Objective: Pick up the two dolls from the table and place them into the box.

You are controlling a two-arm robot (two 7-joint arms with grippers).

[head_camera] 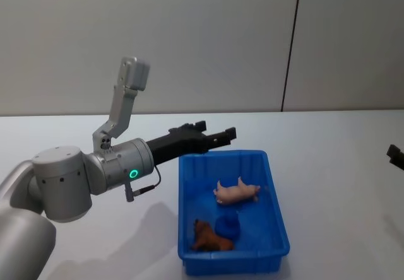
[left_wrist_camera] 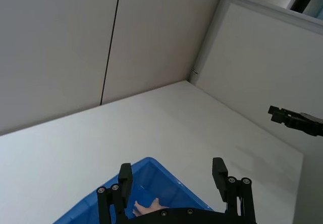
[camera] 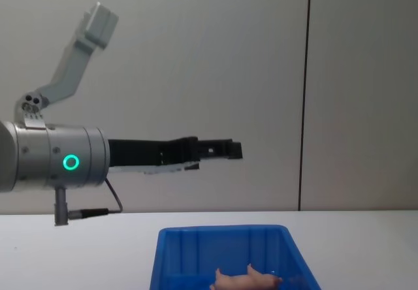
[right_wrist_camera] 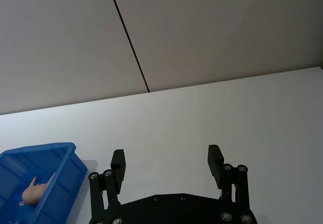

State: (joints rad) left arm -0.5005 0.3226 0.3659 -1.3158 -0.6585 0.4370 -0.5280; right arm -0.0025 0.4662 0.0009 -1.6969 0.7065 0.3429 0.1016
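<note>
The left gripper [head_camera: 218, 135], black and two-fingered on a silver arm, hangs level in the air above the far left corner of the bright blue rectangular plastic bin [head_camera: 273, 192]; its fingers are spread wide with nothing between them, as the left wrist view confirms [left_wrist_camera: 171, 176]. The arm reaches forward nearly horizontal, well above the plain white tabletop [head_camera: 334, 147].

Inside the bin lie both toys. The pale flesh-pink soft doll [head_camera: 236, 192] rests on its side near the middle of the floor, stubby limbs out. Closer to the near left corner sits the orange-brown soft doll [head_camera: 209, 237], just beside a dark blue lump whose nature I cannot tell. Both look light, squashy and unlikely to break or slip; a pinch across the plump body would likely hold either better than a limb would. With both in the bin, the task appears done.

At the far right, the right gripper [right_wrist_camera: 166, 163] hovers over bare tabletop, well apart from the bin, fingers spread and empty.
</note>
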